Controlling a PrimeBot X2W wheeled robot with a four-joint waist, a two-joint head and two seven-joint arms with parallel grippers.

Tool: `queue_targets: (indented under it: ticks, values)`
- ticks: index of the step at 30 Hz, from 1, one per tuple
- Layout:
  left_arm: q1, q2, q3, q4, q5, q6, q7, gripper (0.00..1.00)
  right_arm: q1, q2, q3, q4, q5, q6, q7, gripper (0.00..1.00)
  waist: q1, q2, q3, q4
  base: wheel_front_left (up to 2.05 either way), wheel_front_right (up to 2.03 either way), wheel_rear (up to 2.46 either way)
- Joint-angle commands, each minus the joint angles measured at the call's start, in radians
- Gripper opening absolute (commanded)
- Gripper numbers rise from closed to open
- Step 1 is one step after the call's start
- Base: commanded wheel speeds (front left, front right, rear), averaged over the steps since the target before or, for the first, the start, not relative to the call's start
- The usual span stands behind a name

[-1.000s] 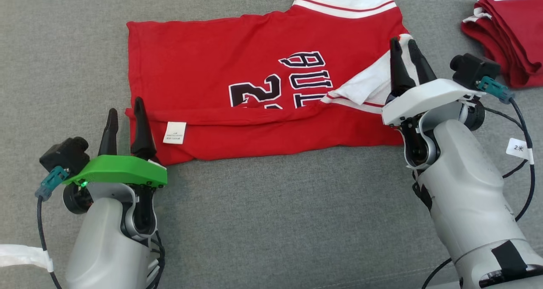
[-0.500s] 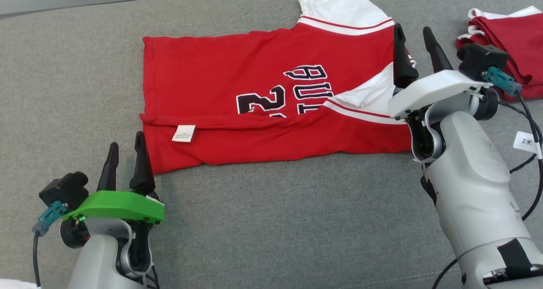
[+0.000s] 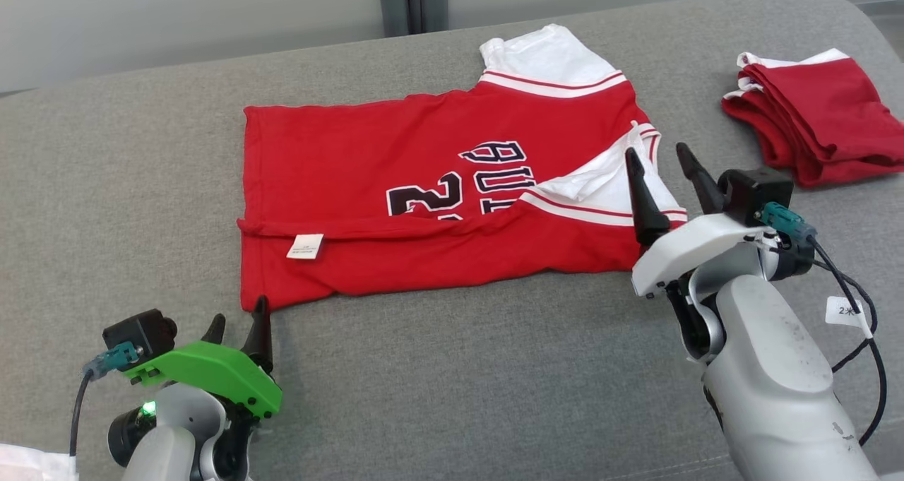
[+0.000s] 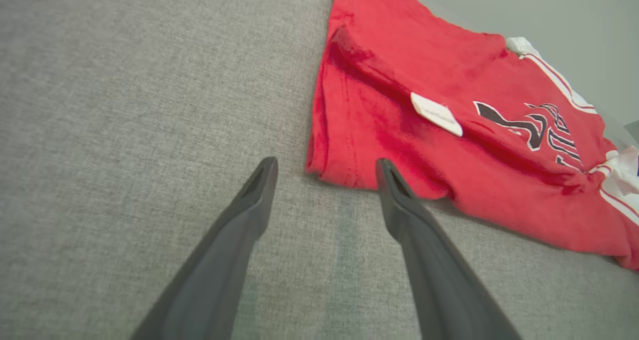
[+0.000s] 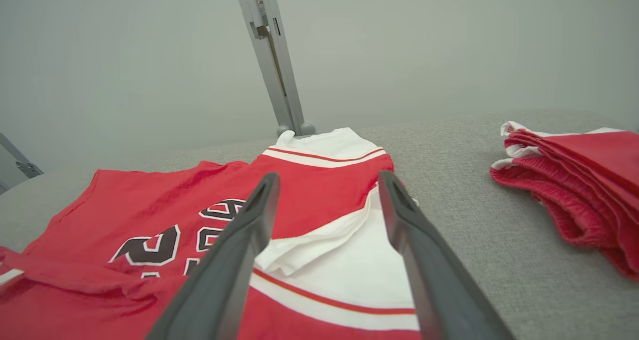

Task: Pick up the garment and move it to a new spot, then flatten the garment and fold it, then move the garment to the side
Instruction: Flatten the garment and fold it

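Folding is under way; left gripper [image 3: 239, 317] and right gripper [image 3: 655, 157] are spread, empty. The garment [image 3: 395, 156] edge just ahead is probably gripped next.

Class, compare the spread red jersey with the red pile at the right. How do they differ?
The jersey lies spread wide, only its near edge folded over; the pile is a compact stack of layers. The jersey shows dark lettering and a white tag; the pile shows neither. Both are red with white trim.
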Motion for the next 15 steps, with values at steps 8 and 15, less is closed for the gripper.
queue_targets:
  ticks: [8,15]
  values:
    - [-0.045,-0.002,0.032,0.046,-0.054,0.034,0.064,0.81,0.114,-0.016,-0.010,-0.130,-0.046,0.000,0.130,1.00,0.0000,0.0000,0.031,-0.055,0.00,0.00,0.00]
    - [-0.068,-0.015,0.037,0.066,-0.074,0.011,0.033,0.00,0.175,-0.009,-0.048,-0.121,-0.057,0.000,0.229,1.00,0.0000,0.0000,0.049,-0.056,0.00,0.00,0.00]
